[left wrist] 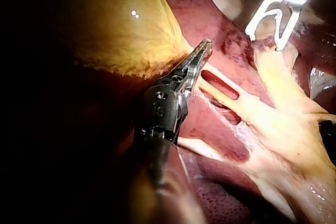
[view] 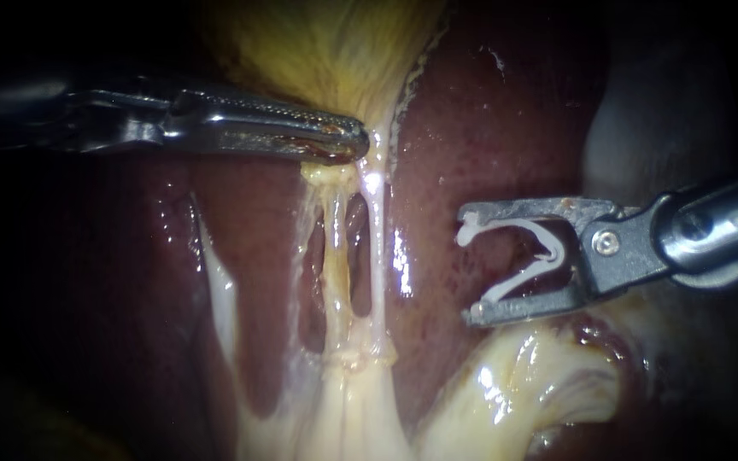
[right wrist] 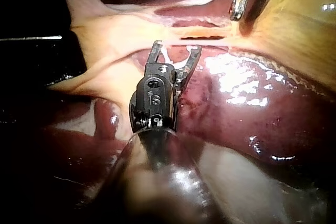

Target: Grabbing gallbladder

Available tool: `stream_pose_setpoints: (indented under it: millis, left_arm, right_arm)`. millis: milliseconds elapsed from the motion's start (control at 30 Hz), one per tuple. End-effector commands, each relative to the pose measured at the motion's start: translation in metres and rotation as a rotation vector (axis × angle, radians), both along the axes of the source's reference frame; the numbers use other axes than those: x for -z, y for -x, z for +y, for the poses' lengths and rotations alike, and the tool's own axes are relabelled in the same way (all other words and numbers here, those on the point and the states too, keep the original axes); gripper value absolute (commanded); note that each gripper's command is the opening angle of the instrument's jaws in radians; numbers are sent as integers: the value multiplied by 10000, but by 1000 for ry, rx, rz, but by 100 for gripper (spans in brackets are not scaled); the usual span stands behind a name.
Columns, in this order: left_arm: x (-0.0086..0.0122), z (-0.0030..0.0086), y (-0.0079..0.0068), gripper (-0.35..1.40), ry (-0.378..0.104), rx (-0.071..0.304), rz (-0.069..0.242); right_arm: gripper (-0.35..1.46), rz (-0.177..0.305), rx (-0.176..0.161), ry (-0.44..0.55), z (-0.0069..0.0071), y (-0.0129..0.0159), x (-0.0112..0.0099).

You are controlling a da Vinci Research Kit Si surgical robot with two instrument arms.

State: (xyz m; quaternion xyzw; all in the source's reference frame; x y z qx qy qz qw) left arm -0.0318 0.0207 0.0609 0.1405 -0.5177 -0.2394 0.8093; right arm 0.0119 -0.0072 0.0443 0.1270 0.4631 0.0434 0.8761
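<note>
The yellow gallbladder [view: 326,51] [left wrist: 115,24] [right wrist: 299,9] lies at the top of the endoscope view. My left instrument [view: 348,141] [left wrist: 203,48] has its jaws shut on the gallbladder's narrow lower end and holds it taut. Below that grip two thin tubes run down side by side, a yellowish left tube [view: 335,248] and a whitish right tube [view: 376,248]. My right instrument [view: 469,265] [right wrist: 176,50] hangs over the liver to the right of the tubes, apart from them. Its jaws stand wide and hold a white clip [view: 531,256] [left wrist: 278,11] between them.
Dark red liver [view: 489,128] [right wrist: 252,108] surrounds the tubes on both sides. Pale fatty tissue [view: 523,384] bulges below my right instrument and joins the base of the tubes. A slit-like window [left wrist: 220,85] shows between the tubes.
</note>
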Motion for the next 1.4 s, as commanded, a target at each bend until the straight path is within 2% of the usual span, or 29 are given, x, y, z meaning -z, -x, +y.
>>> stream_pose_setpoints:
  millis: [33,233,267,300,333,400,467,667,833,1100,1233,1400]
  left_arm:
    - [0,0,0,-35,0,1,0]
    - [1,-1,0,-35,0,1,0]
    - [0,-1,1,-10,-10,7,0]
    - [0,-1,2,27,-16,10,0]
    - [-1,-1,3,44,-15,10,1]
    - [-2,-3,5,69,-13,12,-1]
    - [-3,-4,6,79,-12,13,0]
    - [-5,-3,5,83,-12,12,0]
    - [-17,-5,2,83,-23,18,0]
    - [-58,-20,-14,71,-108,61,-5]
    - [-77,-23,-18,69,-136,66,15]
    - [-87,-29,-18,62,-179,73,14]
  right_arm:
    - [50,0,0,0,0,0,0]
    - [50,0,0,0,0,0,0]
    - [50,0,0,0,0,0,0]
    - [50,0,0,0,0,0,0]
    - [50,0,0,0,0,0,0]
    - [50,0,0,0,0,0,0]
    - [50,0,0,0,0,0,0]
    - [50,0,0,0,0,0,0]
    - [50,-1,-3,-5,0,0,0]
    - [50,-1,-3,-5,0,0,0]
    - [50,-1,-3,-5,-1,0,0]
    - [50,-1,-3,-4,-1,0,0]
